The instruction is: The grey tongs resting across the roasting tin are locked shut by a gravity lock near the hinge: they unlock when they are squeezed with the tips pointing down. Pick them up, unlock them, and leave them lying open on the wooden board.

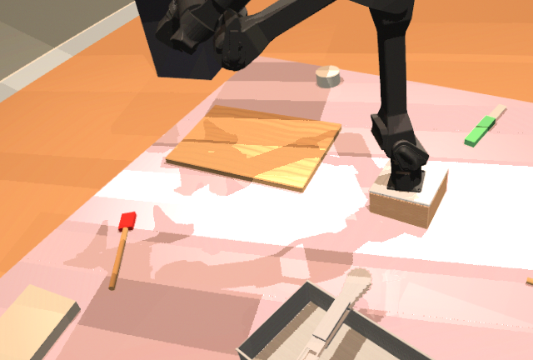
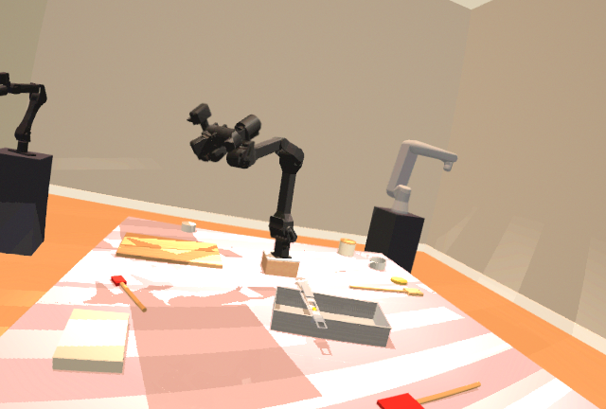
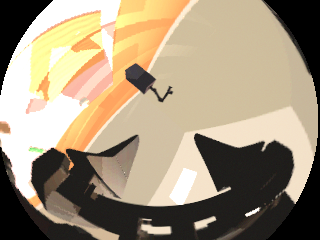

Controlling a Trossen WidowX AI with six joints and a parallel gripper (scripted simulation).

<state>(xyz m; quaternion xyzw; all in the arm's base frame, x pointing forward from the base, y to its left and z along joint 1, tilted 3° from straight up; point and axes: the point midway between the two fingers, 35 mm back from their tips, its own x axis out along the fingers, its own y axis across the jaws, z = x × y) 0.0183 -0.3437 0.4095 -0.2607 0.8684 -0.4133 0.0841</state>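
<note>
The grey tongs (image 1: pixel 333 315) (image 2: pixel 307 296) lie shut across the roasting tin (image 1: pixel 383 337) (image 2: pixel 342 333), over its long walls. Their broad scalloped end sticks out on the arm-base side, and a ring-like end sticks out over the opposite wall. The wooden board (image 1: pixel 262 132) (image 2: pixel 169 251) lies flat on the table, with nothing standing on it. My gripper (image 3: pixel 167 138) is open and empty, its fingertips wide apart in the wrist view. It is raised high on the board's side of the arm, far from the tongs. The tongs are not in the wrist view.
A red-headed spatula (image 1: pixel 127 221) (image 2: pixel 118 280) and a pale block (image 1: pixel 34 319) (image 2: pixel 93 338) lie in front of the board. A round tin (image 1: pixel 327 77) (image 2: pixel 188 226) stands behind it. A green-handled tool (image 1: pixel 480 131) lies beyond the arm base (image 1: pixel 400 209) (image 2: pixel 280 266).
</note>
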